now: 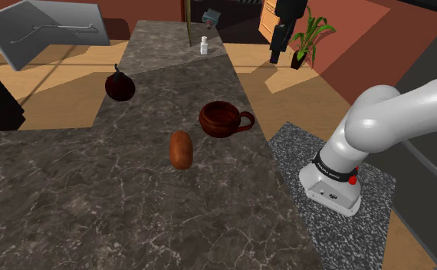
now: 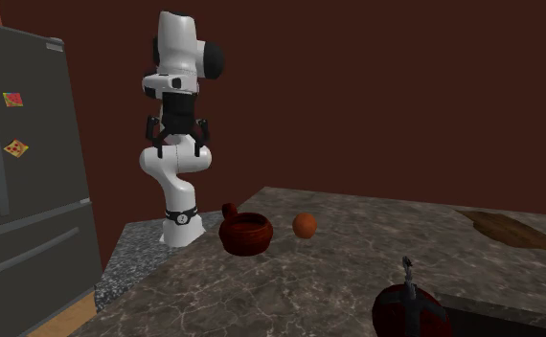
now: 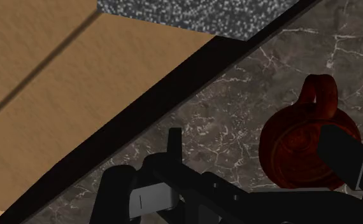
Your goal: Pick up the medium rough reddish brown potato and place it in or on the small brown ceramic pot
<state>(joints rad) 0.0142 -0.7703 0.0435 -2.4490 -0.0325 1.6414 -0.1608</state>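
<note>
Black fingers (image 3: 342, 149) of our gripper (image 3: 256, 143) loom closest in the wrist view, spread wide and holding nothing. The brown pot (image 3: 295, 153) sits on the marbled counter (image 3: 237, 95), partly under one finger. From the shoulder view, the reddish-brown potato (image 1: 181, 149) lies loose just in front of the pot, farther from the hand, its long axis running away from us. From the second exterior view, the hand hangs high, and we judge nothing stands in the way of a straight reach.
</note>
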